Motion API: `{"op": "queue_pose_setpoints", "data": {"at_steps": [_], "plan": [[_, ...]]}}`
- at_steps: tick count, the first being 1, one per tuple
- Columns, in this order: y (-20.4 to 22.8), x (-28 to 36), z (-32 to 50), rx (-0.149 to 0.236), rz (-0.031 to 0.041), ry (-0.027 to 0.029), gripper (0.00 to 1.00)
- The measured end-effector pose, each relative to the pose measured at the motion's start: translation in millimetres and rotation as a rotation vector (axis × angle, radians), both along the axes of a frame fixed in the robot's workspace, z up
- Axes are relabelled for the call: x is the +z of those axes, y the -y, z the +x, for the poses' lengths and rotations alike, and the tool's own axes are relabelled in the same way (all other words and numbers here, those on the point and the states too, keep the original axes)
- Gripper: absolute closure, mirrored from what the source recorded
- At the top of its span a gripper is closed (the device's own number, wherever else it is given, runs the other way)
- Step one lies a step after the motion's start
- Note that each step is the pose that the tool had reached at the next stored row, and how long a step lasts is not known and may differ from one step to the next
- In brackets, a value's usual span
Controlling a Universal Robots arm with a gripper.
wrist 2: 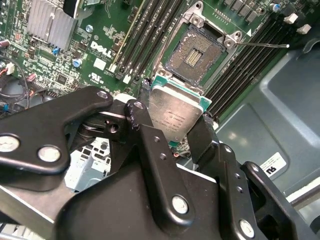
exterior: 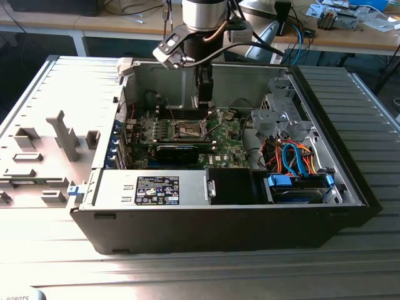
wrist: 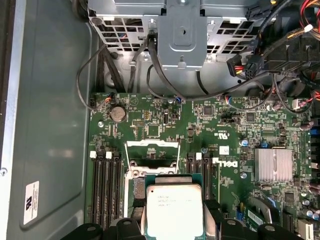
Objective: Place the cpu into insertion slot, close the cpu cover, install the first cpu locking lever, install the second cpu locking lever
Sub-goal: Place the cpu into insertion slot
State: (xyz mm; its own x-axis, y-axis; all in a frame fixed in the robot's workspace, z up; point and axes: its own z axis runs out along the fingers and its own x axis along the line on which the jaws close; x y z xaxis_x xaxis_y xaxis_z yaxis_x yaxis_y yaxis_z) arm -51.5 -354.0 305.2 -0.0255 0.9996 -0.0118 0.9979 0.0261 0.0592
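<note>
My gripper is shut on the cpu, a flat silver square on a green edge, gripped by two opposite sides. In the second wrist view the chip hangs just off the insertion slot, whose dark contact field lies bare inside a metal rim. A thin locking lever sticks out beside the slot. In the first wrist view the cpu covers most of the socket, and the cpu cover stands raised behind it. In the exterior view my gripper hovers over the slot inside the open computer case.
Long black memory slots flank the socket on both sides. A finned heatsink sits on the green board. The grey drive cage, loose cables and the case wall close in around the board.
</note>
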Motion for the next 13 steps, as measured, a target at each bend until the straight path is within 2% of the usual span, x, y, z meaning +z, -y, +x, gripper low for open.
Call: {"op": "queue_pose_setpoints", "data": {"at_steps": [13], "plan": [[0.0, -3.8, -3.8, 0.000, 0.0000, 0.0000, 0.46]]}}
